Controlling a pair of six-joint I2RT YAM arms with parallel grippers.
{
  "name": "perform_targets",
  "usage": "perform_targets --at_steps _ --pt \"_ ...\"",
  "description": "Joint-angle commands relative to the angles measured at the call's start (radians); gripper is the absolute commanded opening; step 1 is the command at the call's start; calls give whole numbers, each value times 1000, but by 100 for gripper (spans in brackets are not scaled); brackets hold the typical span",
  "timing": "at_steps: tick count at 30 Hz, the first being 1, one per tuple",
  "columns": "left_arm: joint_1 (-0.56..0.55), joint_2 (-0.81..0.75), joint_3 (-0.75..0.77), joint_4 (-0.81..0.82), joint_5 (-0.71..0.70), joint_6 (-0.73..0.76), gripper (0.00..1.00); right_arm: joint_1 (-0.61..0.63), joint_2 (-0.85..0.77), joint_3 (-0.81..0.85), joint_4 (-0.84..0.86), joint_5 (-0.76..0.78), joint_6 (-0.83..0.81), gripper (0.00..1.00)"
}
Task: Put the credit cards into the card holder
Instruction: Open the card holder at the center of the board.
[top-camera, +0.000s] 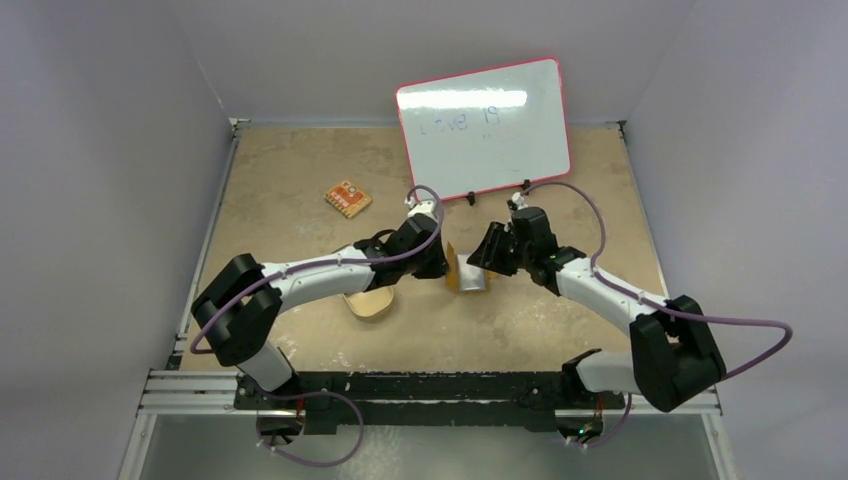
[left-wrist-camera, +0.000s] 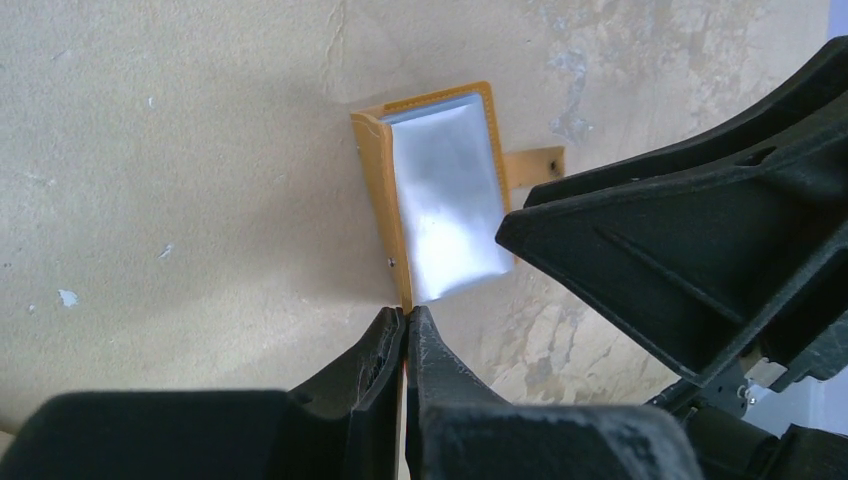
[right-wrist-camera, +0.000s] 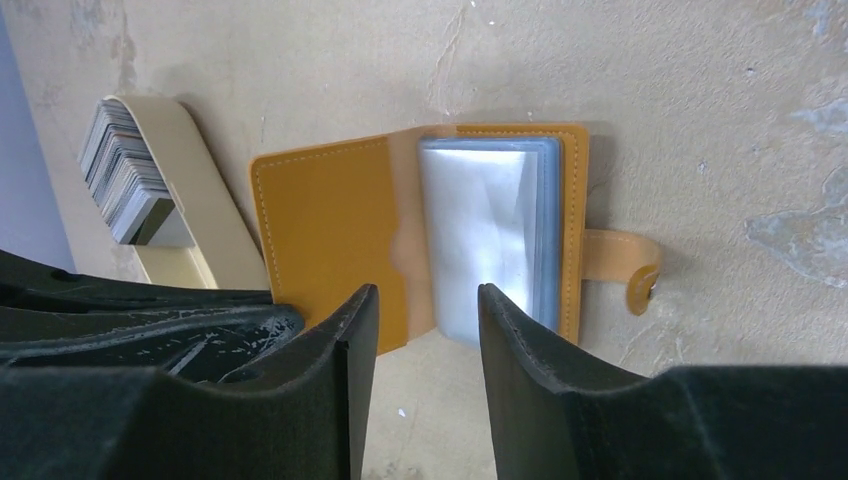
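Observation:
The orange card holder (right-wrist-camera: 320, 240) lies open on the table, its pale blue-grey clear sleeves (right-wrist-camera: 490, 235) facing up and the snap strap (right-wrist-camera: 625, 265) sticking out to the side. My left gripper (left-wrist-camera: 405, 318) is shut on the edge of the card holder's (left-wrist-camera: 445, 195) orange cover and holds that flap open. My right gripper (right-wrist-camera: 425, 310) is open at the card holder, with the cover and sleeves showing between its fingers. A stack of grey credit cards (right-wrist-camera: 125, 185) stands on edge in a tan dish (right-wrist-camera: 200, 200) beside the holder. From above, both grippers meet over the card holder (top-camera: 470, 280).
The tan dish (top-camera: 370, 303) sits partly under my left arm. An orange patterned flat piece (top-camera: 347, 199) lies at the back left. A whiteboard (top-camera: 485, 125) leans against the back wall. Grey walls close in the table on both sides.

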Motion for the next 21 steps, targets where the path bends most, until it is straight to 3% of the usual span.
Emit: perform_targets --at_steps 1,5,21 --pt "9 10 -16 39 -40 -6 0 5 -12 2 44 -4 10 46" --pt "12 7 -36 49 -51 -11 0 5 3 -2 28 53 -6 52" --pt "14 -5 -63 71 -51 -14 0 5 97 -34 141 -22 18 51"
